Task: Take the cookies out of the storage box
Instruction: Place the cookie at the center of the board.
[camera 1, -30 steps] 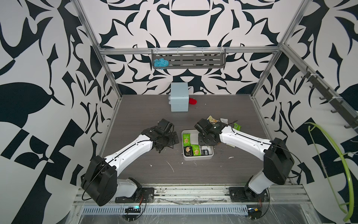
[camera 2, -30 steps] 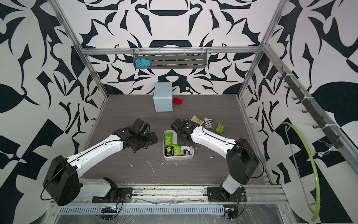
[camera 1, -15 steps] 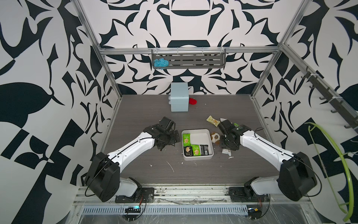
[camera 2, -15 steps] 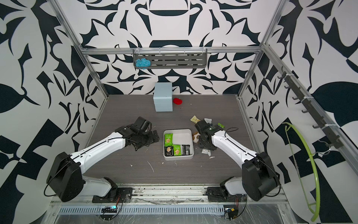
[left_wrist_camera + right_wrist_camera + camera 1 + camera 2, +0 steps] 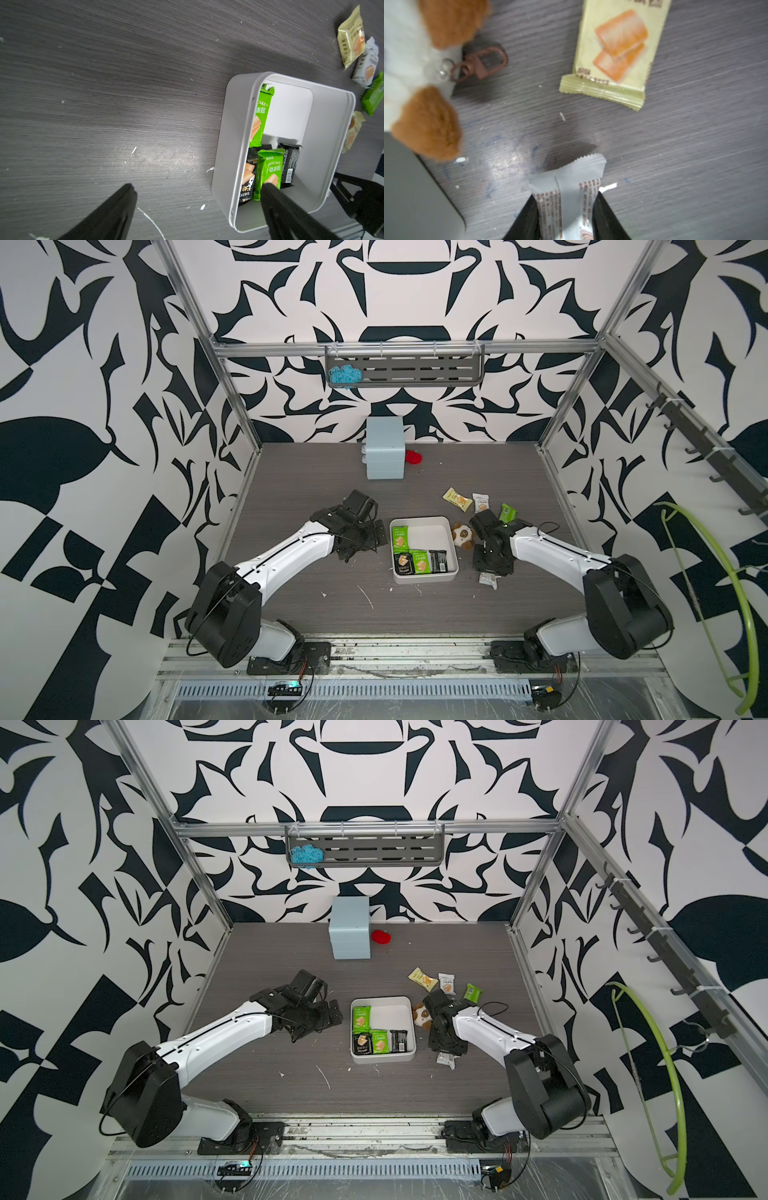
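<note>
A wide strip of bare table [image 5: 291, 481] lies between the left wall [image 5: 124, 489] and the left end effector [image 5: 365, 541] [image 5: 199, 188], whose jaws stand spread wide with nothing between them. Just to its right, near but apart in both top views, is the left wall of the box [image 5: 423, 577] [image 5: 234, 133]. Four cookies [image 5: 420, 562] lie flat inside. One green packet lies along the wall nearest that end effector, and a black, a green and a black one sit in a row against the near wall. The box's far right floor is bare white. A plush [image 5: 462, 534] sits just beside the box's far right corner, between it and the right end effector [image 5: 565, 197] [image 5: 491, 571]. That end effector is clenched on a white packet [image 5: 566, 187] [image 5: 487, 578] outside the box, just past its right wall. Ahead of its fingers a cream packet [image 5: 616, 52] lies flat, apart from the held one. Beyond this end effector, toward the back, three more packets [image 5: 482, 502], cream, white and green, lie close together on the table. A narrower bare strip separates them from the right wall [image 5: 623, 489]. Behind the box, open table reaches a blue cabinet [image 5: 384, 454].
</note>
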Robot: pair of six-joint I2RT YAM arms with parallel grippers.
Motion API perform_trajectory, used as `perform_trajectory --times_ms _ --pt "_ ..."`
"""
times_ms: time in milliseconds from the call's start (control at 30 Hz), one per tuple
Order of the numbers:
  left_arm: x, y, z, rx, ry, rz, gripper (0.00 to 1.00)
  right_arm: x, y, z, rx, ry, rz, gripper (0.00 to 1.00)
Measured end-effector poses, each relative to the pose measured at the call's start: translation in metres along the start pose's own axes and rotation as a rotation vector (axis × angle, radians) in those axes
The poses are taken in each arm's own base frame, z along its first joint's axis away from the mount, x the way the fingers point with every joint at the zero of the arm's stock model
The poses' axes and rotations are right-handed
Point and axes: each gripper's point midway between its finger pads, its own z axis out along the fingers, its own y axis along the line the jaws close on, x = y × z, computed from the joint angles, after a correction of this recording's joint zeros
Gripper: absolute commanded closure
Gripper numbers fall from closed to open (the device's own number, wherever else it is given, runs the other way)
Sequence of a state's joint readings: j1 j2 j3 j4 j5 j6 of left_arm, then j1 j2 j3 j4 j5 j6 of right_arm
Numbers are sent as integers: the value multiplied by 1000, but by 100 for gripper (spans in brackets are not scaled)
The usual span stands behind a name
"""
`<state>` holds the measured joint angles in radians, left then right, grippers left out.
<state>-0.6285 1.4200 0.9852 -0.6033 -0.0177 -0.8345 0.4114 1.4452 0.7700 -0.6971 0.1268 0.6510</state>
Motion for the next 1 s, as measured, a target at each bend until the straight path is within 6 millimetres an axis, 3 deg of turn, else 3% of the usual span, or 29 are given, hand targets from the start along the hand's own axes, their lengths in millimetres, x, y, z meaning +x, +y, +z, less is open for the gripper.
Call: perform_trajectory --times_ms 333,567,800,1000 --pt "0 0 0 0 0 -3 0 -2 3 0 -14 -6 -3 43" --pt "0 0 0 -1 -3 -6 0 -15 16 -37 -109 -70 5 41" --pt "0 2 2 -3 -9 -4 1 -25 67 -78 -238 -134 -77 41" --pt "-2 2 0 -3 -20 10 1 -13 119 -86 -268 -116 -182 41"
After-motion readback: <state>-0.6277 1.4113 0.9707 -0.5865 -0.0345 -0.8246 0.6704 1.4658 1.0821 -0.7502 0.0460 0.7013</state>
